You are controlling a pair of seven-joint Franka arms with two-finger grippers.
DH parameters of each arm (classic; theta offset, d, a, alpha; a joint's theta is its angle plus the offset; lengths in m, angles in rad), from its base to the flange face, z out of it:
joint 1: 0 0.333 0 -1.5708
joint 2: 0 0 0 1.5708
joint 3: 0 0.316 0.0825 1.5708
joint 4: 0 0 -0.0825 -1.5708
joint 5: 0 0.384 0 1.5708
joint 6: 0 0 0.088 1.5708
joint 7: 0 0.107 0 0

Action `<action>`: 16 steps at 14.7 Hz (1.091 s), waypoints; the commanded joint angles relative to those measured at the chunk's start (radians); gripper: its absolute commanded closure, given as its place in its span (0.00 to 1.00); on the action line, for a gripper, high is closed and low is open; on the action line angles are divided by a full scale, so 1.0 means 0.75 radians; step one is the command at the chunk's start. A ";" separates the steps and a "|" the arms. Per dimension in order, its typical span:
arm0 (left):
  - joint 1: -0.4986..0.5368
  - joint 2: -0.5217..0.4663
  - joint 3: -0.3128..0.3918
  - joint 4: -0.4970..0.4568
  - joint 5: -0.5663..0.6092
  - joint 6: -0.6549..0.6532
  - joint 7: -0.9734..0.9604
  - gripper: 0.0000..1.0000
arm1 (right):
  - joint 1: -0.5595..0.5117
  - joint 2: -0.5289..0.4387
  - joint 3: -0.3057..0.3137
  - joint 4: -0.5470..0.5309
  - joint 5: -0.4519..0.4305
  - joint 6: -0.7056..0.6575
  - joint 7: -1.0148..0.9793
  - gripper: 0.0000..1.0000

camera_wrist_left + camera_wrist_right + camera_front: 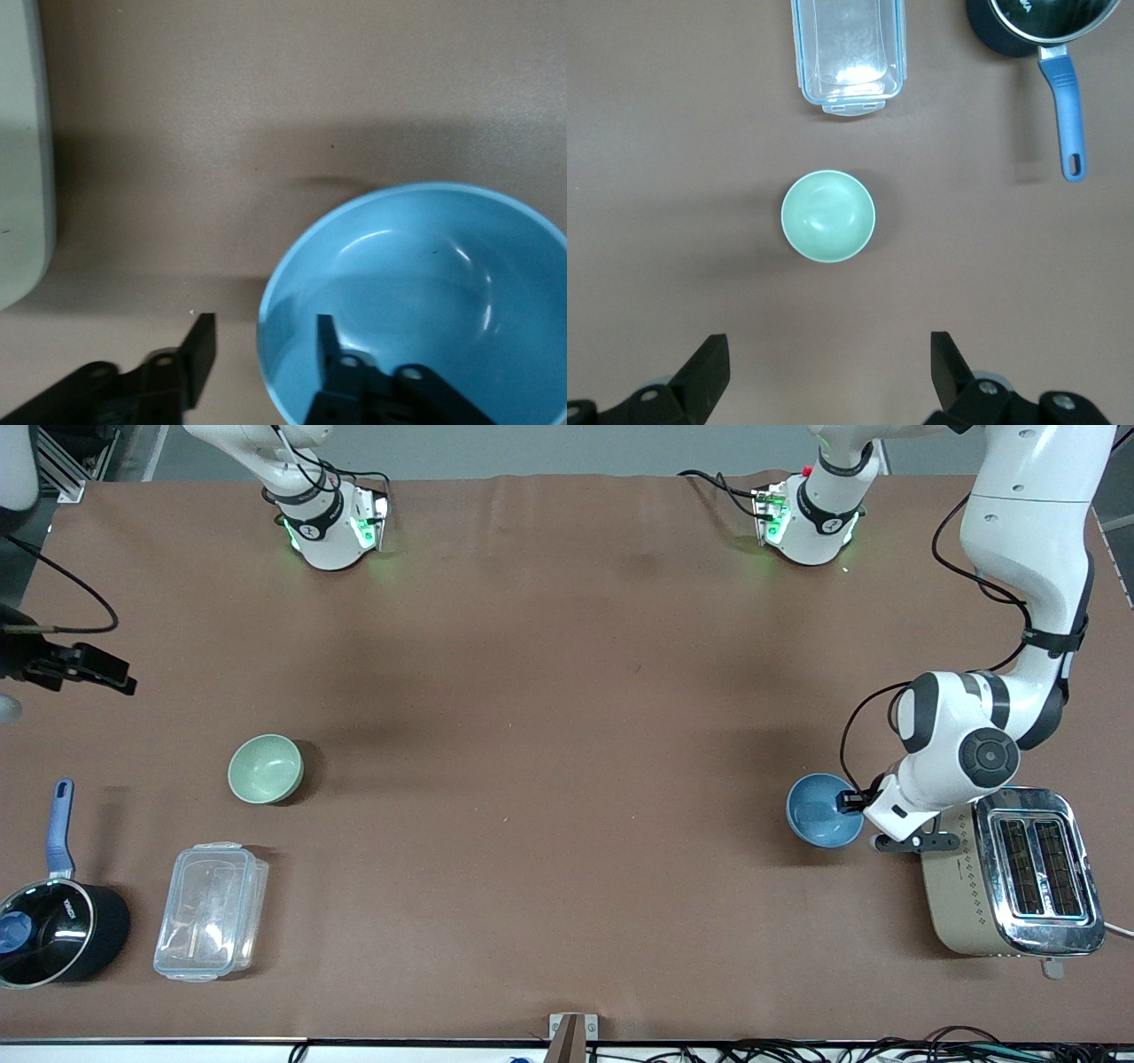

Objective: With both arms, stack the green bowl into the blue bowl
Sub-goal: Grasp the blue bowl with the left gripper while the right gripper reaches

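The small round light-blue bowl [822, 811] sits at the left arm's end of the table beside a chrome toaster [1019, 872]. The left gripper [264, 343] straddles its rim, jaws parted, one finger inside. Farther back, the pale mint-green bowl [828, 217] sits alone, the right gripper [830, 361] hovering wide open.
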 commanded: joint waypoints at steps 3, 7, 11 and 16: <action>-0.020 0.014 -0.010 0.034 0.009 0.000 -0.112 1.00 | -0.016 -0.042 0.007 -0.487 0.001 0.543 -0.039 0.00; -0.022 -0.037 -0.113 0.069 0.007 -0.016 -0.243 1.00 | -0.061 0.025 0.005 -0.702 -0.013 0.865 -0.082 0.00; -0.083 -0.009 -0.320 0.216 0.011 -0.108 -0.684 1.00 | -0.118 0.214 0.005 -0.786 -0.013 1.159 -0.086 0.00; -0.406 0.137 -0.327 0.398 0.019 -0.112 -1.157 1.00 | -0.133 0.367 0.007 -0.817 -0.013 1.348 -0.082 0.09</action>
